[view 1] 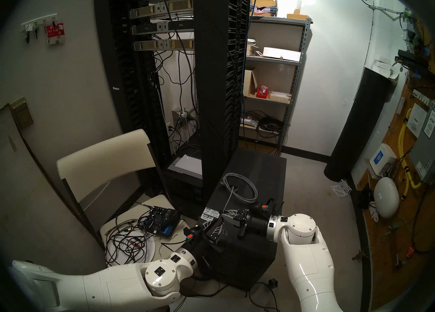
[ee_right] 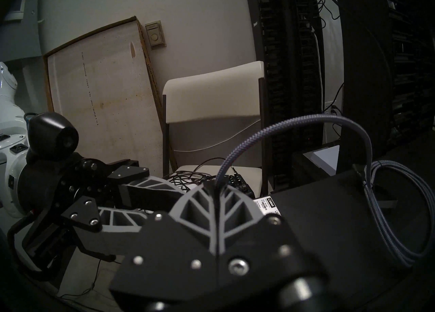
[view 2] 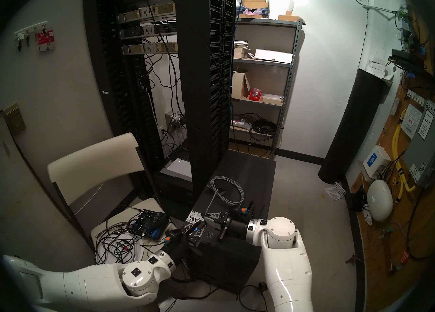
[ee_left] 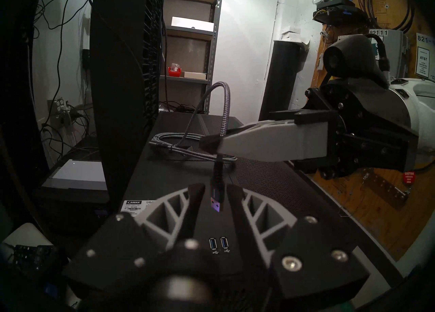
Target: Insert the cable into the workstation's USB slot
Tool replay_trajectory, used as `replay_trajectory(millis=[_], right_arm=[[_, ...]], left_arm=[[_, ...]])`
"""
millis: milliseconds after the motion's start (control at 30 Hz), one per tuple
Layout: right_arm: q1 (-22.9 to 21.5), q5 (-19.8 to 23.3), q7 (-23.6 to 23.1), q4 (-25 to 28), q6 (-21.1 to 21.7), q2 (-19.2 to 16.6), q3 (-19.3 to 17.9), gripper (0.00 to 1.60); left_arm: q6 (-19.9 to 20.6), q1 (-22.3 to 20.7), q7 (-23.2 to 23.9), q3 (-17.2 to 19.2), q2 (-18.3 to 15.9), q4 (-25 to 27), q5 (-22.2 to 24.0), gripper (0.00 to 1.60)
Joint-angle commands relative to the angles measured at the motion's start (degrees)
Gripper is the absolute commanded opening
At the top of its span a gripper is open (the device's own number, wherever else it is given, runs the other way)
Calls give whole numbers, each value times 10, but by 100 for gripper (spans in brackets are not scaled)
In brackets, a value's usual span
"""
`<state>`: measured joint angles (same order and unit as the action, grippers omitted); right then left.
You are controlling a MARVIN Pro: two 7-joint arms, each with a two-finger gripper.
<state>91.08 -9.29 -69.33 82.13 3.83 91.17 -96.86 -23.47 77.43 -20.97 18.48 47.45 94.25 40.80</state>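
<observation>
Two arms meet over the front edge of the workstation (view 1: 256,175), the landmark for everything here. Left of the workstation stands a cream folding chair (view 1: 106,158) whose seat carries a small audio mixer (view 1: 162,219) amid thin black wires. Nearer the workstation's front left corner, the left gripper (ee_left: 215,200) reaches in with its fingers (ee_left: 196,193) parted; the USB plug (ee_left: 217,204) hangs in the gap between them, touching neither that I can see, so this gripper holds nothing. On the workstation's top near the front edge, just below that plug in the left wrist view, sit two blue USB ports (ee_left: 219,243) side by side. On the workstation's top lies the cable (view 1: 242,185), its light-grey braided loop coiled flat, with one strand rising from it in an arch and coming down to the front edge. At that edge, coming in from the right, the right gripper (ee_right: 215,186) has its fingers pressed together on the cable just behind the plug, so the plug dangles pointing downward.

As I judge it, the step in hand is lining up the plug, with insertion not yet begun. The next move calls for closing the left gripper on the plug, matching its flat side to the slot, then pushing straight in without letting the braid bend.
</observation>
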Motion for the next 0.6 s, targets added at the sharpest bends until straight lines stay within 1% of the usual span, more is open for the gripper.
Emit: replay_trajectory(millis=[0,200,333,400,467,500,567], right_arm=[[-2,7,-4,15,-1,7,3,0],[-2,6,-4,14,0,7,5,0],[-2,7,-8,15,0,7,6,0],[-1,7,-10,16,0,7,6,0],[0,7,-11,17,1,7,6,0],[0,6,-11,18,1,7,6,0],[1,6,-11,18,0,8,5,0]], left_arm=[[2,-4,-2,1,3,15,-5,97],[4,-6,-3,-1,12,11,-5,102],[3,-6,-9,-2,16,11,-12,100],[4,-7,-9,-3,19,7,-13,92],[3,-9,-10,-4,23,0,-18,80],[4,-9,-11,-4,24,-2,-18,77],[3,-9,-17,-4,27,-5,-23,76]])
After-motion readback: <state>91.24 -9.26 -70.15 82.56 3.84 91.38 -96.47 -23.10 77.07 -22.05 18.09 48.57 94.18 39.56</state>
